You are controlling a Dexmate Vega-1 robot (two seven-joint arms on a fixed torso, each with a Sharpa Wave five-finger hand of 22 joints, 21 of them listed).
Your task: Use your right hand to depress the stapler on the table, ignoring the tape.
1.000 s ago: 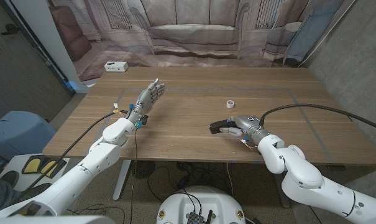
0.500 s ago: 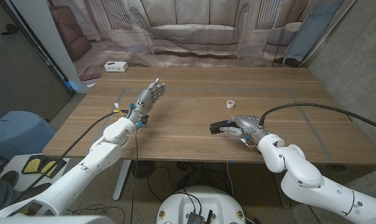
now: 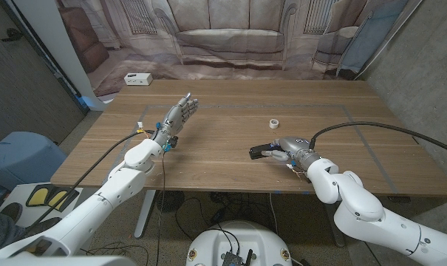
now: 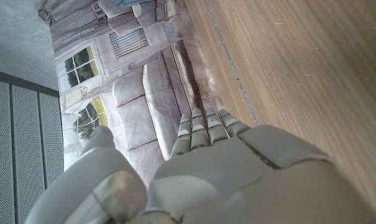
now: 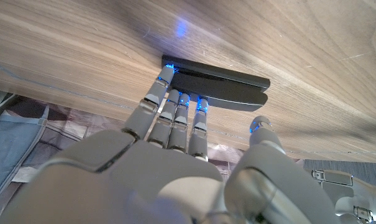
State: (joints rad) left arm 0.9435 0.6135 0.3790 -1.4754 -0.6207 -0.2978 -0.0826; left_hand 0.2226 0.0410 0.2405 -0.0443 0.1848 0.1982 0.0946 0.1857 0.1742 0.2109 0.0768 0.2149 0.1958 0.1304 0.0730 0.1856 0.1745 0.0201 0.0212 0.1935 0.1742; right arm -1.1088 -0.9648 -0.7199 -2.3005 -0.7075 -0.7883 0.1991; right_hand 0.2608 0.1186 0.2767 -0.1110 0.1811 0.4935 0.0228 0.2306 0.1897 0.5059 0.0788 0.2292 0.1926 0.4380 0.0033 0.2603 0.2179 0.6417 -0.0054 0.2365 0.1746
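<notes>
Looking along my right hand [image 5: 175,168], the wrist view shows what the head view hides — the fingertips [image 5: 167,70] side by side on the black stapler [image 5: 219,87], thumb apart beside it. From the head, that hand [image 3: 288,150] covers the stapler [image 3: 258,151], with the tape roll [image 3: 273,123] beyond its fingers. My left hand [image 3: 175,118] is raised, fingers straight and together — holding nothing.

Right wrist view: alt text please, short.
The right hand reaches its fingers onto a black stapler lying on the wooden table, fingertips touching its top arm. Small blue lights glow on the fingers.
</notes>
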